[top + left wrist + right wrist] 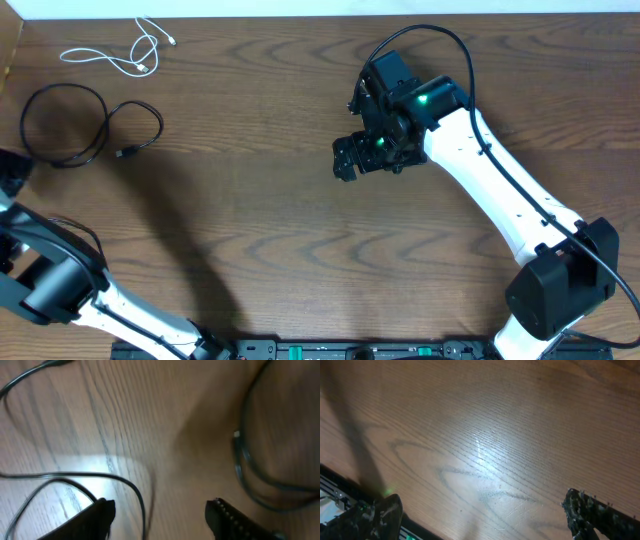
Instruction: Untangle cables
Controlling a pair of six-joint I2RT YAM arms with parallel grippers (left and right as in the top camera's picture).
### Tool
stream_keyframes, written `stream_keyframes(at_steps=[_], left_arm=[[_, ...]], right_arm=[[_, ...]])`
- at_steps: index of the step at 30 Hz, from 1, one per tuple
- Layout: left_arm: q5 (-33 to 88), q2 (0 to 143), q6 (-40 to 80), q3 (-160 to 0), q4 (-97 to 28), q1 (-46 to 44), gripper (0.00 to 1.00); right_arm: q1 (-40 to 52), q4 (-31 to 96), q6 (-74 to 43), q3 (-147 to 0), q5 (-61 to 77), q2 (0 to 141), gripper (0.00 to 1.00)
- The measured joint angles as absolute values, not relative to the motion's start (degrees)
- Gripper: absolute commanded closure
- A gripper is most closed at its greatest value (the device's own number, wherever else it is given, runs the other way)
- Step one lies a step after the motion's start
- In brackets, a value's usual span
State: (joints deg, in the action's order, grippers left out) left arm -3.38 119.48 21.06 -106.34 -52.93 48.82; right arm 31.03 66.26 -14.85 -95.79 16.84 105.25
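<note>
Overhead: my right tool [345, 160] hangs released over the worktop [250, 220] centre, arm stretched far; my left tool [160, 507], also released, hovers well above black cables [65, 125] far left, white cable [120, 50] beyond.

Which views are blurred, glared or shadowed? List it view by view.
Overhead: sharp and evenly lit, white cable and black cables crisp, a soft arm shadow across the table. Left wrist: blurred throughout, glare patch on the wood, left gripper fingers dark and out of focus. Right wrist: grain fairly sharp, bright central glare, right gripper fingers blurred at the bottom corners.
</note>
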Motion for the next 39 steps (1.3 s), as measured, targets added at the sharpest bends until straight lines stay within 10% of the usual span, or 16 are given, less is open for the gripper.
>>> stream_keyframes(at_steps=[12, 39], left_arm=[[-1.80, 118.89, 30.24, -106.41, -64.16, 59.68, 0.04], [8.62, 118.98, 31.44, -82.41, -37.63, 59.51, 0.02]], right_arm=[[31.18, 65.32, -14.57, -95.79, 16.64, 105.25, 0.01], [31.20, 64.82, -14.50, -95.79, 16.62, 105.25, 0.01]])
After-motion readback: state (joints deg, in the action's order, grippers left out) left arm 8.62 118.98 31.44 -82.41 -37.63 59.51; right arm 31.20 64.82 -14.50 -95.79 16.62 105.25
